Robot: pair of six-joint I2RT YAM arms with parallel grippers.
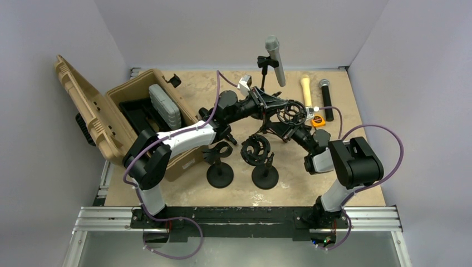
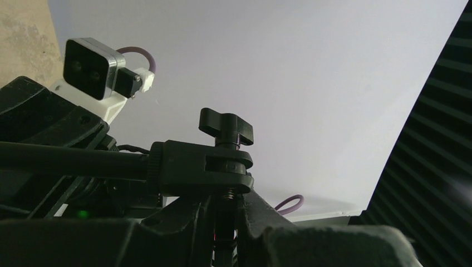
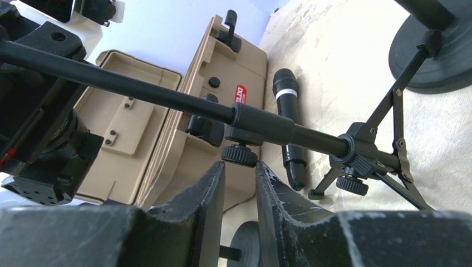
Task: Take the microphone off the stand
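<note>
Microphone [image 1: 275,58] on stand [image 1: 262,61] appears only overhead.

This is a robotics lab cell. The left arm [image 1: 183,136] and right arm [image 1: 356,164] are bolted to an aluminium rail [image 1: 106,216] along the near edge of a tan surface [image 1: 289,192]. Plain pale walls [image 1: 222,28] box in its other edges, and purple cables [image 1: 401,150] loop loose.

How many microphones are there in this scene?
4: a grey microphone clipped in the stand at the back, a cream microphone and a black microphone lying side by side at the back right, and another black microphone lying beside the case. The open case may hide more.
</note>
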